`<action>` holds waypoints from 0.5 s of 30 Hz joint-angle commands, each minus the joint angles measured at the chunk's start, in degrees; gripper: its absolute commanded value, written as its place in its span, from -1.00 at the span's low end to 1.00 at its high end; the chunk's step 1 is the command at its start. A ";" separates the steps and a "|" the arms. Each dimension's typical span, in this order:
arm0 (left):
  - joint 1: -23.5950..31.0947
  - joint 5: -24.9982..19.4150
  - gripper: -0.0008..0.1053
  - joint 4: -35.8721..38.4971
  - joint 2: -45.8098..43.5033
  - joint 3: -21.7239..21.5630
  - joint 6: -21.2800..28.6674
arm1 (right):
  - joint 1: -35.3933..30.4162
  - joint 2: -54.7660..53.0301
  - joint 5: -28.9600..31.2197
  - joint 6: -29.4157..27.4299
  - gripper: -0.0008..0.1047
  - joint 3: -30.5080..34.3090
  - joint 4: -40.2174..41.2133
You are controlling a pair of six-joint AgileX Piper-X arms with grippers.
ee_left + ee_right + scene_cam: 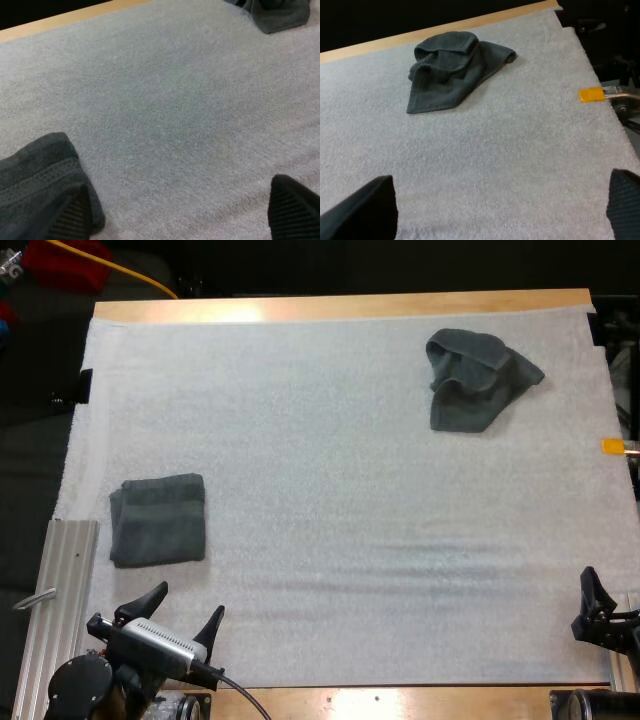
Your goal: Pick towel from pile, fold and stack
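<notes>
Grey-green cloth lies in two places on the white mat (pixel 330 490). The crumpled towel (pixel 478 380) is at the far right, well apart from both arms. The folded towel (pixel 158 519) is at the near left, just beyond the left gripper (pixel 189 600). Both grippers are empty, with the fingers spread wide. The right gripper (pixel 501 176) is at the near right edge of the mat.

Several things could probably go wrong from here. The far part of the crumpled towel is bunched into a hump of several layers, so a grasp there would likely lift a lump that does not open flat. Its thin flat corner lies close on the soft mat, and fingers that come too low may pinch the mat too. The left gripper is high above the mat, clear of the folded towel.

The crumpled towel's long axis runs diagonally, from the flat corner on the near left to a pointed corner toward the far right — the hump sits on the far side.
</notes>
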 commanded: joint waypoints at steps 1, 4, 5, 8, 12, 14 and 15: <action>-0.24 0.16 0.33 -1.39 -7.40 0.03 -0.04 | 0.04 -2.15 -0.99 -0.14 0.57 -0.40 -0.36; -0.24 0.48 0.33 -1.88 -6.54 0.03 -0.41 | 0.04 -1.46 -1.74 -0.14 0.57 -1.12 -0.36; -0.24 1.02 0.33 -1.87 -6.06 -0.06 -0.99 | 0.04 -0.98 -1.74 -0.14 0.57 -1.57 -0.36; -0.24 3.15 0.33 -2.45 -4.42 -0.38 -2.77 | 0.04 0.97 -2.38 -0.14 0.57 -3.21 -0.36; -0.24 5.29 0.33 -4.29 -1.87 -1.59 -3.23 | 0.04 4.03 -5.18 -0.14 0.57 -5.38 -0.36; -0.77 6.20 0.33 -5.68 -0.30 -2.60 -3.71 | 0.04 6.25 -6.56 -0.28 0.57 -6.91 -0.36; -1.11 6.64 0.33 -6.07 0.41 -2.97 -3.76 | 0.04 7.11 -7.06 -0.45 0.57 -7.55 -0.36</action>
